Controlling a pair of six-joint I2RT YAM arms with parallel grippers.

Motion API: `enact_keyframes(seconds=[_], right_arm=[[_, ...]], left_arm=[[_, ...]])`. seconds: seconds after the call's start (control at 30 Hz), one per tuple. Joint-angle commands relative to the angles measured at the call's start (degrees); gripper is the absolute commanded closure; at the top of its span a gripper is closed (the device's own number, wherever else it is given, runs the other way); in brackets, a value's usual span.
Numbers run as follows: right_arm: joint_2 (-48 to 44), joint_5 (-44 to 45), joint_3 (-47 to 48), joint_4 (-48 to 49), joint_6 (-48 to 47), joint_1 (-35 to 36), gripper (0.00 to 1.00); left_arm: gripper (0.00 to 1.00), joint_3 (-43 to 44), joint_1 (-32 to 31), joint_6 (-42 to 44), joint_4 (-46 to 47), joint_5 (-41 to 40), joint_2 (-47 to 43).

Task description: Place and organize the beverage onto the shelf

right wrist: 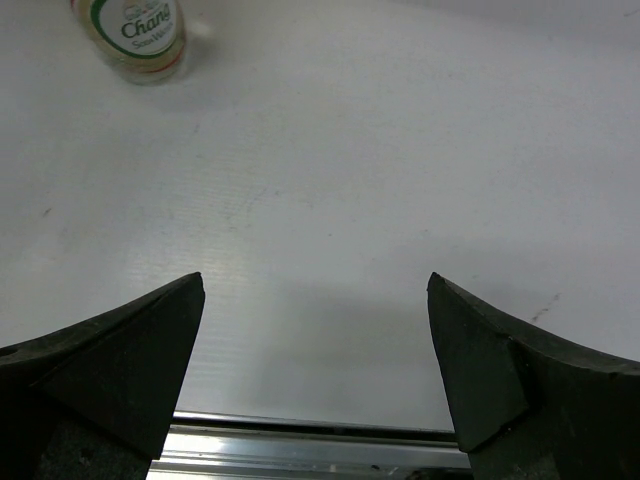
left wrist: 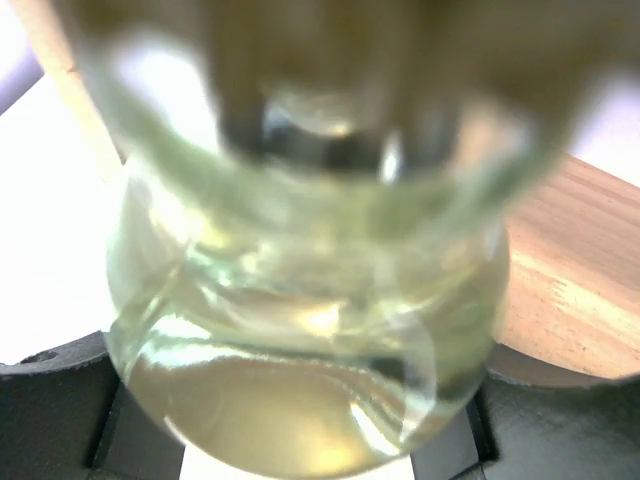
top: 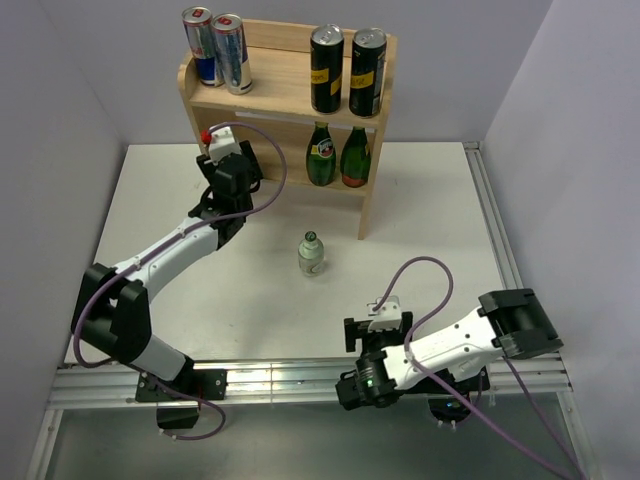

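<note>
The light-wood shelf [top: 281,72] stands at the back of the table. Two silver-blue cans [top: 216,48] and two black cans [top: 346,68] stand on its top tier. Two green bottles [top: 337,155] stand on the right of its lower tier. My left gripper [top: 216,152] is at the left end of the lower tier, shut on a clear glass bottle [left wrist: 310,330] with a red cap [top: 207,136]. This bottle fills the left wrist view, with shelf wood [left wrist: 575,270] behind it. A second clear bottle [top: 311,254] stands on the table in front of the shelf. My right gripper [top: 375,328] is open and empty.
The second clear bottle also shows at the top left of the right wrist view [right wrist: 135,35], far ahead of the open right gripper [right wrist: 315,290]. A metal rail [right wrist: 310,450] runs along the table's near edge. Grey walls enclose the table.
</note>
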Motion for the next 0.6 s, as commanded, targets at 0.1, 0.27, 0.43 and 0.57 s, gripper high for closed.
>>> enact_keyframes(seconds=[0.1, 0.27, 0.43, 0.57], right_arm=[[2.78, 3.49, 4.53, -3.93, 21.33, 1.10, 0.00], [2.34, 3.14, 4.01, -3.84, 21.76, 1.19, 0.00], [2.25, 2.79, 3.04, -3.84, 22.64, 1.28, 0.01], [2.25, 2.44, 2.60, -4.11, 23.17, 1.36, 0.01]], left_arm=[[1.00, 3.66, 0.39, 1.51, -0.19, 1.09, 1.81], [1.00, 6.65, 0.39, 2.12, -1.33, 1.00, 3.30], [1.00, 11.48, 0.56, 3.09, -2.82, 0.30, 6.29], [1.00, 14.12, 1.00, 3.44, -2.92, 0.12, 8.22]])
